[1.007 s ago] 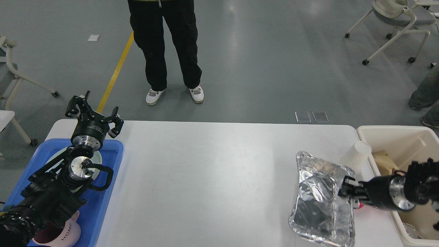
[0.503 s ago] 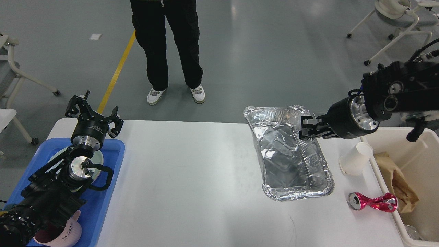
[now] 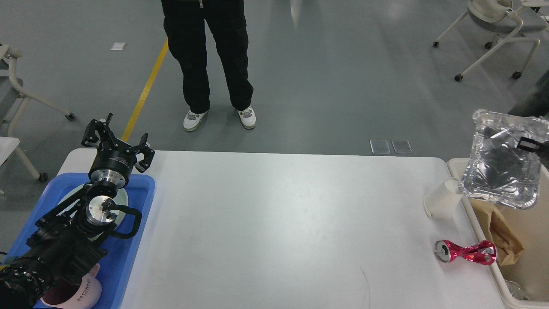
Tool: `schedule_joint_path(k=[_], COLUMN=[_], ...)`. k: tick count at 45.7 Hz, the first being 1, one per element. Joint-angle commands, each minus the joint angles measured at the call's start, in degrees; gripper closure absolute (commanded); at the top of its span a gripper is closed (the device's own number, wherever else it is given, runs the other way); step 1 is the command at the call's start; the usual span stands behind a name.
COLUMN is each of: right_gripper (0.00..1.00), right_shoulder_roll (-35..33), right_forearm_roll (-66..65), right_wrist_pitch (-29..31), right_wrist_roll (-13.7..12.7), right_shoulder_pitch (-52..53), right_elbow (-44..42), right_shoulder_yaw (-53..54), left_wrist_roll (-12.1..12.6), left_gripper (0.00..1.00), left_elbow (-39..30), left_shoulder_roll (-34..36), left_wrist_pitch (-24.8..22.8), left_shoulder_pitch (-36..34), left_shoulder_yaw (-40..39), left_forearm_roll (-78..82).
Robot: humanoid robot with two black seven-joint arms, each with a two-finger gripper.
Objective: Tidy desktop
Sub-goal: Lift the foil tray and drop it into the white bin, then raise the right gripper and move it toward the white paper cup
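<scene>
Filling about the lower half of the frame, the white desktop (image 3: pixel 274 223) spreads from the blue tray (image 3: pixel 128 257) at the lower left to the cream bin (image 3: pixel 480 231) at the right edge. At the far left the left gripper (image 3: pixel 116 139) stands above the tray's far end, its 2 fingers spread wide with nothing between them; a white plate (image 3: pixel 122 199) lies in the tray beneath the arm, and a pink mug (image 3: pixel 81 294) marked HOME sits at the bottom left corner. At the upper right, a crumpled foil tray (image 3: pixel 502 167) hangs tilted above the bin, its lower rim over a brown paper bag (image 3: pixel 502 231) inside. Only a small dark piece of the right gripper (image 3: pixel 532 145) shows at the foil's right edge, touching it; I cannot tell how its fingers stand. On the desktop near the bin, a white paper cup (image 3: pixel 439 199) lies tipped, and a crushed red can (image 3: pixel 465 252) lies just beside the bin wall.
</scene>
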Motion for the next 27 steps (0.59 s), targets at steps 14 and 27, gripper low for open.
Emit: schedule_joint_path(k=[14,27], right_gripper=[0.0,0.0], right_shoulder_roll=[3.8,3.8], right_forearm_roll=[8.6,9.2], right_wrist_pitch=[-9.4,-9.4], right_wrist_roll=[-9.9,-10.1], right_shoulder_pitch=[-15.4,-13.5], right_elbow=[-6.8,-5.9], right_shoulder_yaw=[0.6,5.2], left_wrist_roll=[0.0,0.0], left_gripper=[0.04,0.04], left_elbow=[0.0,0.0], left_shoulder_roll=[0.0,0.0], left_wrist_pitch=[0.0,0.0], left_shoulder_pitch=[0.0,0.0], left_shoulder_yaw=[0.0,0.0], left_forearm_roll=[0.0,0.0])
